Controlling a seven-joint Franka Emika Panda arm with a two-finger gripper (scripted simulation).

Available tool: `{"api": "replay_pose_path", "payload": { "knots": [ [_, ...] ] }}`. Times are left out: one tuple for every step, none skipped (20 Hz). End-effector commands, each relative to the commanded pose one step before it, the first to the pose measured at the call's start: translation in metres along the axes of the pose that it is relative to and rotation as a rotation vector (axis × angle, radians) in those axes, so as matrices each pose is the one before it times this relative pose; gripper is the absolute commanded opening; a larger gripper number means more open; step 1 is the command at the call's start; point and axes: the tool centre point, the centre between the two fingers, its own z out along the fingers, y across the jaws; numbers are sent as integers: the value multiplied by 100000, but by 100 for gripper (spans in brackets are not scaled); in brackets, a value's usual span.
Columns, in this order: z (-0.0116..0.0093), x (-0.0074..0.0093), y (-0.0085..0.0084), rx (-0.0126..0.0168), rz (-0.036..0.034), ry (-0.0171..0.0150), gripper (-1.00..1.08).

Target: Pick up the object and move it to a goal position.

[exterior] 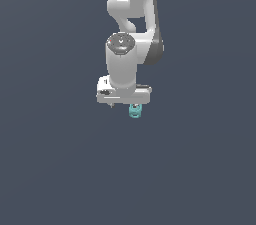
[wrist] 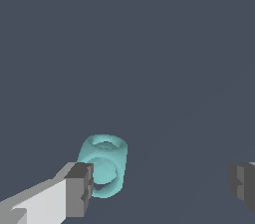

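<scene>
The object (wrist: 106, 163) is a small teal rounded block with a ring and dome on its face. In the wrist view it lies on the dark floor right beside one grey fingertip (wrist: 79, 188); the other fingertip (wrist: 244, 183) is far off across a wide gap. My gripper (wrist: 162, 185) is open and holds nothing. In the exterior view the teal object (exterior: 135, 111) peeks out just under the white gripper hand (exterior: 123, 95), toward the exterior view's right side of it. The fingers are mostly hidden there.
The white arm (exterior: 132, 29) rises above the hand. The plain dark grey floor (exterior: 60, 169) spreads all around, with no other objects in view.
</scene>
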Motion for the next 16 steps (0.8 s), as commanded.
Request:
{"api": "replay_pose_path", "payload": {
  "knots": [
    [0,0,1,0,0,0,100],
    [9,13,23,0,0,0,100],
    [-22,25,40,61,-65,80,100],
    [-13,49,83,72,-75,91,100],
    [-27,67,114,107,-117,134,100],
    [-41,87,148,134,-160,167,100],
    [-58,99,169,148,-201,182,100],
    [-55,87,150,111,-180,132,100],
    [-56,68,115,84,-165,94,100],
    [-45,50,87,47,-122,46,100],
    [-32,28,57,16,-66,11,100],
    [-17,2,20,0,0,0,100],
    [10,-21,-61,0,0,0,100],
    [70,-36,-59,-39,147,-28,100],
    [90,-56,-95,-14,194,22,100],
    [125,-75,-114,-12,281,45,100]
  ]
}}
